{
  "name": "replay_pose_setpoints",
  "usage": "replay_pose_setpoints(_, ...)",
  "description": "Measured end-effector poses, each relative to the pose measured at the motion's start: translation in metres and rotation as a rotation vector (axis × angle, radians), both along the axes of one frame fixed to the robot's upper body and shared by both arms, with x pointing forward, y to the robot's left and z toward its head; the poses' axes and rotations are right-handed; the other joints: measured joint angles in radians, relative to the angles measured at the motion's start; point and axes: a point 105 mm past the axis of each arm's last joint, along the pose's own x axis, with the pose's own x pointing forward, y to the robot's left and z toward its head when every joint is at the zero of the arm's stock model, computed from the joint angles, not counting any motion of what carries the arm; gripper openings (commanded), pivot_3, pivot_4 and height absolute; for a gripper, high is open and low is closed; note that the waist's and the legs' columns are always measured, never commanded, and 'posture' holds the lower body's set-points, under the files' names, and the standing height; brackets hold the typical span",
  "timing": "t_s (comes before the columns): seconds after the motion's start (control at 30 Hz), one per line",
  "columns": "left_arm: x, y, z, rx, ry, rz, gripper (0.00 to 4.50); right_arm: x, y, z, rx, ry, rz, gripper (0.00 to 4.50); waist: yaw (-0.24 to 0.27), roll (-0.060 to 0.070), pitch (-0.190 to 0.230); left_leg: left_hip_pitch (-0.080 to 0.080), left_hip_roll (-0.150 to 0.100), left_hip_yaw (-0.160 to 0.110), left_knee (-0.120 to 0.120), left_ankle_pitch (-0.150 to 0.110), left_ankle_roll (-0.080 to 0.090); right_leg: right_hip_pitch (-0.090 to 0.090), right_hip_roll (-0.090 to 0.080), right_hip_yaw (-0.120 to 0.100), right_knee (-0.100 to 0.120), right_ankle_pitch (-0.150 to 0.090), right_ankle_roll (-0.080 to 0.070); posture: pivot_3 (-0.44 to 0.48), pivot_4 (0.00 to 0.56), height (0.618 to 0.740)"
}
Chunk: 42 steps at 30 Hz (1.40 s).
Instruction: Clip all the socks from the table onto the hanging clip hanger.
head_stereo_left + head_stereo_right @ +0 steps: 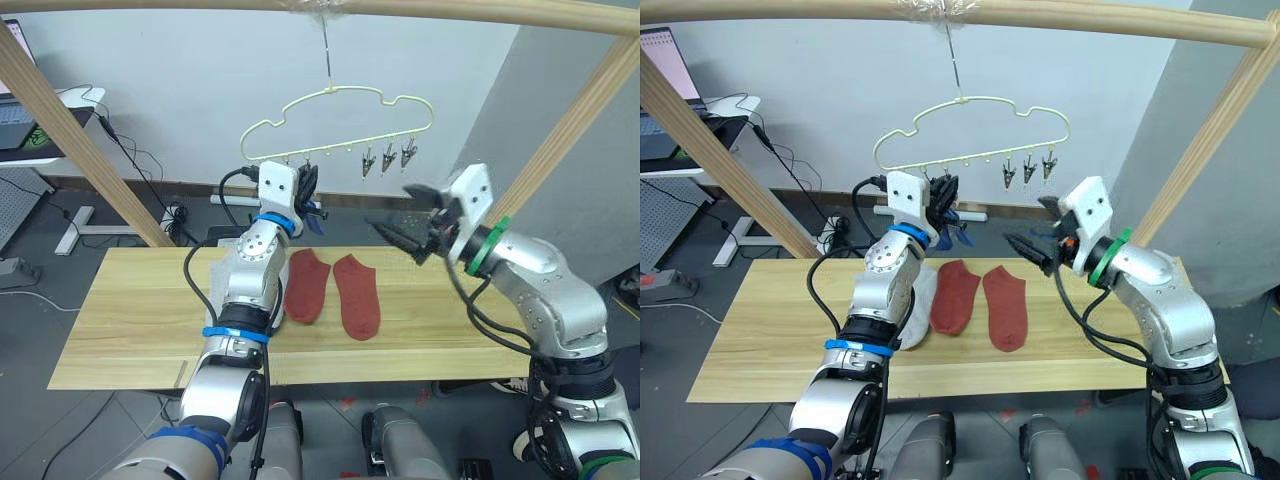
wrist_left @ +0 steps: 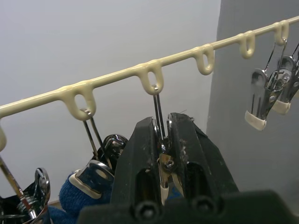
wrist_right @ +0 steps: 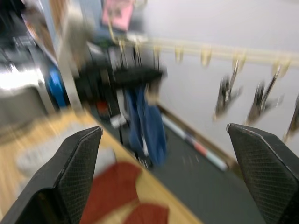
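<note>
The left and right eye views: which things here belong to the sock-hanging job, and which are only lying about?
Job:
- pale yellow wire clip hanger
- two rust red socks
- blue sock
- light grey sock
- light wooden plank table

Lying about:
- small white desk
- wooden pole frame

Even indoor light; right wrist view motion-blurred.

In the lower middle of the head view, two rust-red fabric ankle socks [image 1: 330,292] lie side by side on the light wooden plank table [image 1: 120,330], while the pale yellow-green wire clip hanger [image 1: 335,125] hangs above them in the upper centre from the wooden pole [image 1: 450,10].
</note>
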Motion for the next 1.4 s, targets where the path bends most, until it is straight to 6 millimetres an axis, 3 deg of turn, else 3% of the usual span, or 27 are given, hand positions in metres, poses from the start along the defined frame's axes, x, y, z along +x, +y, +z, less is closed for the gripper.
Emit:
replay_pose_setpoints(0.13,-0.006,0.005,0.005,-0.068,0.108,-0.079,0.16,0.017,0.009,-0.057,-0.101,0.143,-0.051,4.5,-0.004,0.0,0.0,0.0,0.0,0.0,0.0,0.0,0.0,0.0,0.0,0.0,0.001,0.0,0.0,-0.012,0.189,0.74)
replay_pose_setpoints(0.4,-0.023,0.028,0.014,-0.183,0.303,-0.206,0.16,0.044,0.04,-0.108,-0.187,0.265,-0.021,4.5,0.0,0.0,0.0,0.001,0.0,-0.002,0.0,0.0,0.0,0.001,0.0,-0.001,0.001,0.001,-0.002,0.045,0.192,0.74)
replay_pose_setpoints(0.6,-0.032,0.034,0.018,-0.2,0.32,-0.233,0.16,0.05,0.04,-0.153,-0.294,0.363,-0.046,4.5,0.007,0.0,0.0,0.001,0.0,-0.002,0.0,0.0,0.0,0.001,-0.001,-0.001,0.001,0.002,-0.003,0.073,0.192,0.74)
replay_pose_setpoints(0.73,-0.037,0.032,0.016,-0.206,0.33,-0.238,0.16,0.048,0.039,-0.169,-0.357,0.365,-0.032,4.5,0.007,0.0,0.0,0.001,0.0,-0.002,0.0,0.0,0.0,0.001,-0.001,-0.001,0.001,0.002,-0.003,0.08,0.192,0.74)
replay_pose_setpoints(0.83,-0.04,0.029,0.015,-0.211,0.338,-0.244,0.16,0.047,0.042,-0.172,-0.364,0.359,-0.005,3.94,0.007,0.0,0.0,0.003,0.0,-0.002,0.0,0.0,0.0,0.003,-0.001,-0.001,0.001,0.002,-0.003,0.083,0.191,0.74)
replay_pose_setpoints(1.2,-0.042,0.033,0.016,-0.22,0.35,-0.248,0.16,0.032,0.044,-0.178,-0.32,0.366,0.049,0.05,0.009,0.0,0.0,0.004,0.0,-0.003,0.0,0.0,0.0,0.004,-0.001,-0.001,0.001,0.001,-0.002,0.086,0.189,0.74)
replay_pose_setpoints(1.4,-0.045,0.032,0.017,-0.276,0.376,-0.277,0.16,0.013,0.019,-0.171,-0.282,0.344,0.046,0.02,0.014,0.0,0.0,0.003,0.0,-0.003,-0.001,0.0,-0.001,0.004,-0.001,-0.001,0.0,0.001,-0.001,0.076,0.198,0.74)
